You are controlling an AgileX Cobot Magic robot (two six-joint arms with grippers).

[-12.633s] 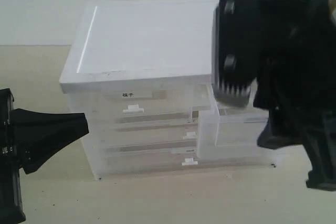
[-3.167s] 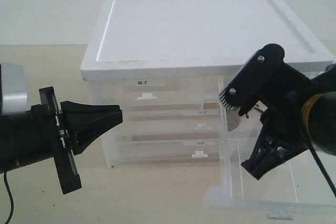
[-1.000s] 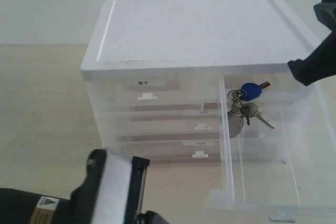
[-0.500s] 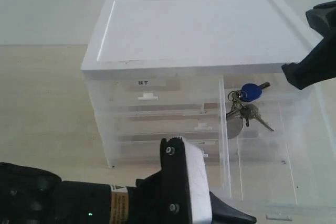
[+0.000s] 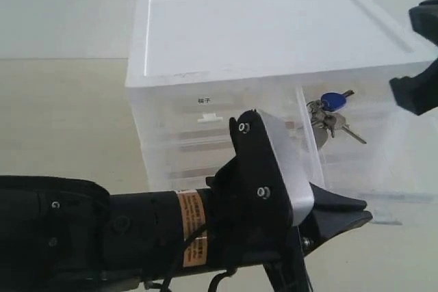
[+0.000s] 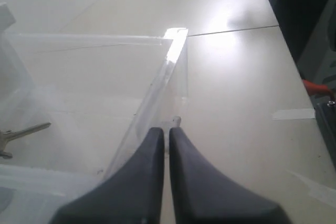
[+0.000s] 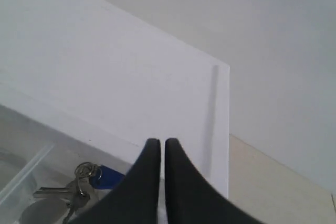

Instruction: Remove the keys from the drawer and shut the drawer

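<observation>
1. The left arm lies low and long across the front of the exterior view and reaches to the right. The left gripper (image 6: 167,129) is pinched shut with nothing in it. Its tips are right by the front wall of the open drawer (image 5: 404,198).
2. The right arm is up high at the right side. The right gripper (image 7: 161,142) is closed tight too and holds nothing. It hangs up and to the side of the keys (image 5: 328,111) and does not touch them.
3. The keys lie at the back of the drawer, close to the white-topped box (image 5: 253,25) on the counter (image 5: 61,121).
4. Half a second ago the left arm was more to the left. Now it has come across to the drawer front. The keys are in the drawer as before, and the drawer is pulled out less than before.
</observation>
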